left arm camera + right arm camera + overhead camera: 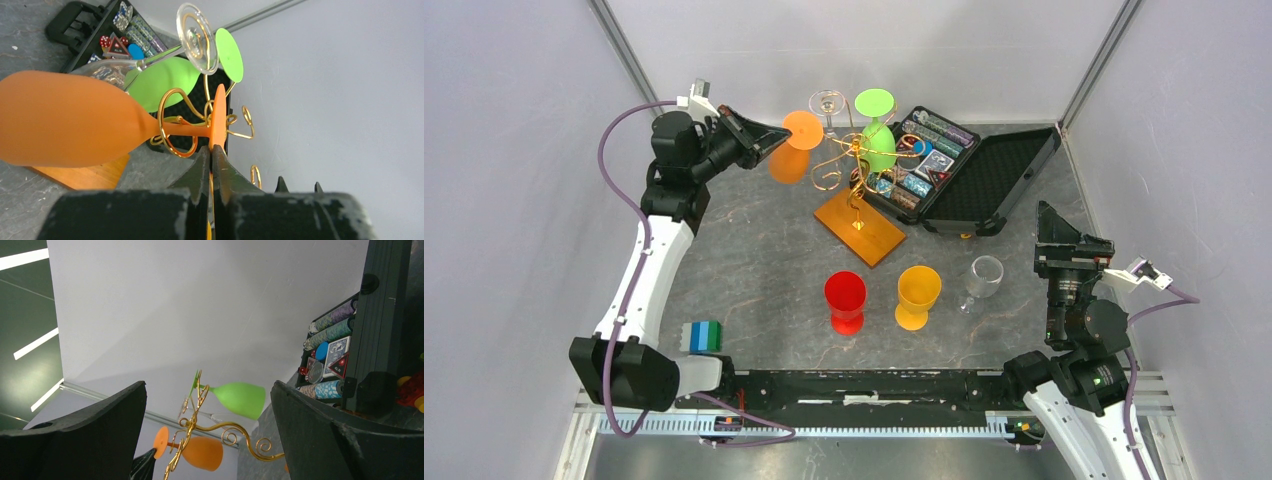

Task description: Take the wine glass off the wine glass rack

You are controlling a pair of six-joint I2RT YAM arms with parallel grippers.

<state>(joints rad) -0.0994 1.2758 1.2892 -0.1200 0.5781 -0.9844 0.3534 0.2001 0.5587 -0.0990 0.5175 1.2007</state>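
Orange wine glass [790, 160] hangs bowl-down at 9 o'clock of the wine glass rack [856, 170], stem caught in a gold curl. Left gripper [211, 150] is pinched on its foot rim, likely to slide the stem outward. Right gripper [1069, 235] at 4 o'clock, fingers spread, holding nothing.

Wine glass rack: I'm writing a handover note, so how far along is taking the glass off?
Done: red glass, yellow glass and one clear glass stand on the table. In hand: left gripper shut on the orange glass's foot, stem inside a curl of the wine glass rack. Left: slide it free; green glass and another clear glass hang there; right gripper open, apart.
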